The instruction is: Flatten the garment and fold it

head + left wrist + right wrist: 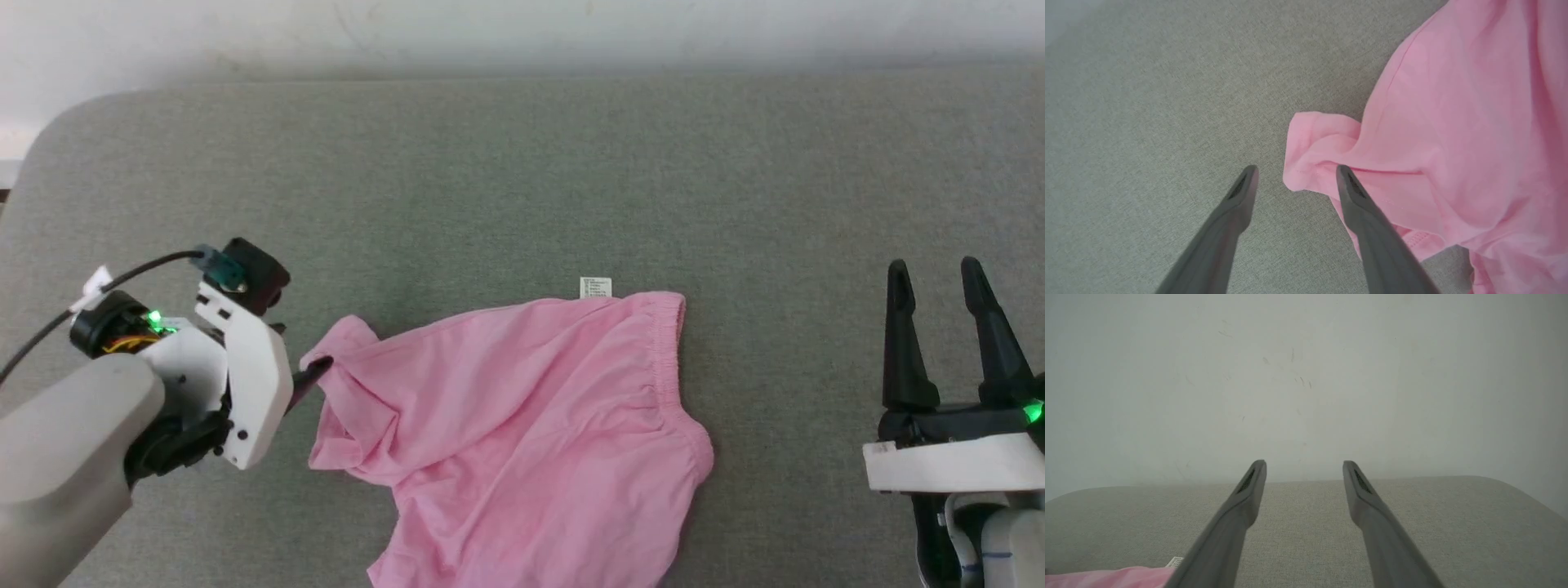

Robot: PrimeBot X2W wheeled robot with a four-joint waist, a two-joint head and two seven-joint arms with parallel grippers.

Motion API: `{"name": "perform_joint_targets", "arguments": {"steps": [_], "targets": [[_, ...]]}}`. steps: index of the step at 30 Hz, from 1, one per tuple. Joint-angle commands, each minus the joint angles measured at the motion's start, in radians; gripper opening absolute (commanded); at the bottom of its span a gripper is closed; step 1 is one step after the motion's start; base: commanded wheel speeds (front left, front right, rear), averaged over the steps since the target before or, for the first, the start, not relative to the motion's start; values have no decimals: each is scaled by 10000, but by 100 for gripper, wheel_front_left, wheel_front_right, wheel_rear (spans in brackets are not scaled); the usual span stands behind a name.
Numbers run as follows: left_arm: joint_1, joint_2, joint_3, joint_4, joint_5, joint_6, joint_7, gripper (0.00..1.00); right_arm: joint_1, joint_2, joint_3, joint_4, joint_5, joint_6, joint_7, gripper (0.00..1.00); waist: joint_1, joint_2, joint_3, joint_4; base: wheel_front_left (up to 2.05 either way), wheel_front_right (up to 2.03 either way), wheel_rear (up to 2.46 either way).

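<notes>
The left pincer (pixel 1295 171) stands wide and empty, a curled corner of the garment (pixel 522 408) at its tips. The pink shorts spread away from it over the grey surface (pixel 522 163), wrinkled and partly bunched. The right pincer (pixel 935 269), also wide and empty, waits well beyond their far edge. Flattening looks half done; folding is not yet begun.

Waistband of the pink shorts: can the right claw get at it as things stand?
Probably yes. The right claw stands open, apart from the waistband, with bare grey surface between them and nothing lying on that edge.
</notes>
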State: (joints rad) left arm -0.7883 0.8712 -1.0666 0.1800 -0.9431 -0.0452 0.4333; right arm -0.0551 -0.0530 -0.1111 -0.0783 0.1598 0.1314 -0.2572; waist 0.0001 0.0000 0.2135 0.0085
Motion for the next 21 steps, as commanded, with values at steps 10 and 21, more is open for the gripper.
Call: {"name": "perform_joint_targets", "arguments": {"steps": [10,21], "targets": [[-372,-638,-600,2162,89,-549,501,67,-419,27,94,-24,-35,-7,-46,100,-1,0,603,-549,0,0,0],[-410,-713,-555,1738,-23,-815,-1019,0,-605,-427,368,-85,-330,-7,-46,100,-1,0,209,-174,0,0,0]]}}
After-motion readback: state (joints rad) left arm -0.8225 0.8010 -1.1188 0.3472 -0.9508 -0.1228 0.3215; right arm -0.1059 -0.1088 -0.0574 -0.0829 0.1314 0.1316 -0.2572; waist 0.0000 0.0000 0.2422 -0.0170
